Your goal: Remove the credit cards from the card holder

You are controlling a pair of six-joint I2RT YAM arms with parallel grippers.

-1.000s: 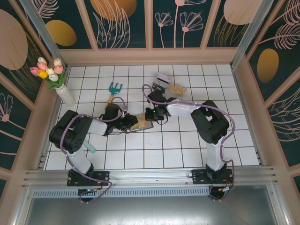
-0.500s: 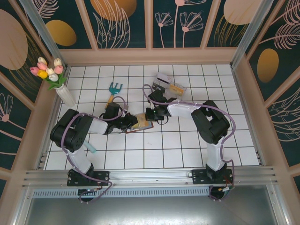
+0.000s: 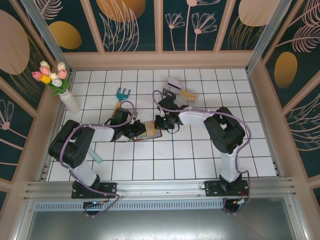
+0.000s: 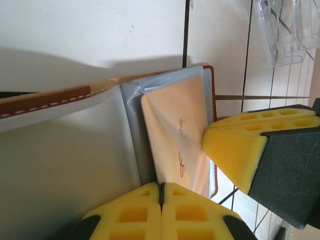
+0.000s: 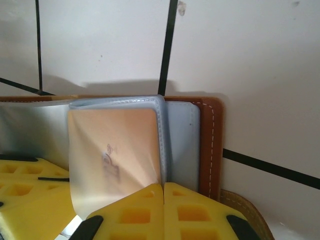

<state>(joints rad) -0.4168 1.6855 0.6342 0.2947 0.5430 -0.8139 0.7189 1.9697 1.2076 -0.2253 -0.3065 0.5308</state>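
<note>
- Left tool (image 4: 160, 192) pinched shut on a pocket edge of the card holder (image 5: 210, 145); right tool (image 5: 164, 192) likewise. Cannot tell if either catches the card.
- Yellowish card (image 5: 115, 145) sits sleeved, holder mid-desk (image 3: 175, 160). Advice: one tool pins the holder, the other draws the card straight out.

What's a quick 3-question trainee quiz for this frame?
1. True or false: the card lies on the table, clear of the holder.
2. The left gripper and right gripper are: A both open; B both shut; C one open, one shut.
3. What stands at the table's far-left corner?
Key: 1 false, it sits in the holder's pocket; 2 B; 3 a vase of tulips.
</note>
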